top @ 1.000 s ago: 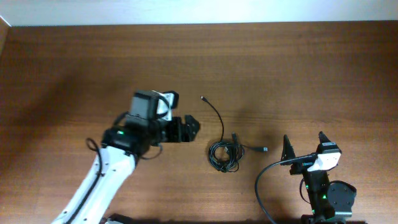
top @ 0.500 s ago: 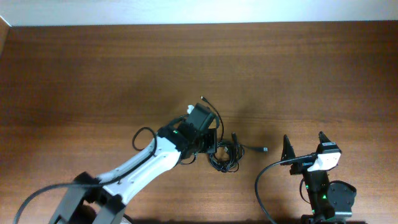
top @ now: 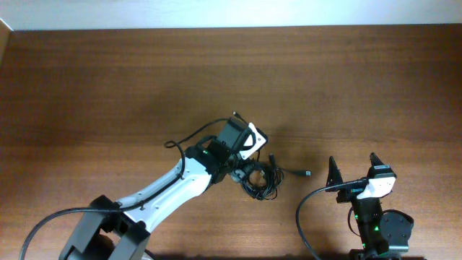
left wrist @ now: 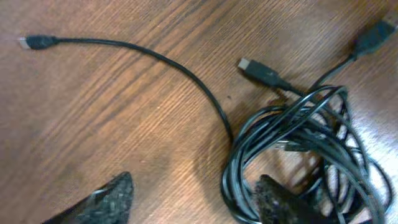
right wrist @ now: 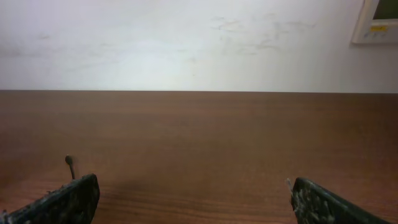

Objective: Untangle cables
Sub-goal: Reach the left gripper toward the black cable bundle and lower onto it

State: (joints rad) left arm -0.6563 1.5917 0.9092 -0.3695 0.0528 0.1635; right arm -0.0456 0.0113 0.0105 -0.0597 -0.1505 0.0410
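Near table (top: 108, 72) centre | left end effector (left wrist: 194, 190) spread astride cables (left wrist: 298, 130) | right end effector (right wrist: 194, 185) spread, far

Cables (top: 261, 180): bunched in a coil on the tabletop (top: 108, 87), right of centre, toward the front.
Loose ends: one cord runs back from the coil to a plug (left wrist: 34, 42); a second plug (top: 309, 174) lies just right of the coil.
Left arm (top: 170, 189): reaches in from front left, jaws straddling the coil's left edge.
Right arm (top: 372, 198): front right corner, well apart from the coil.
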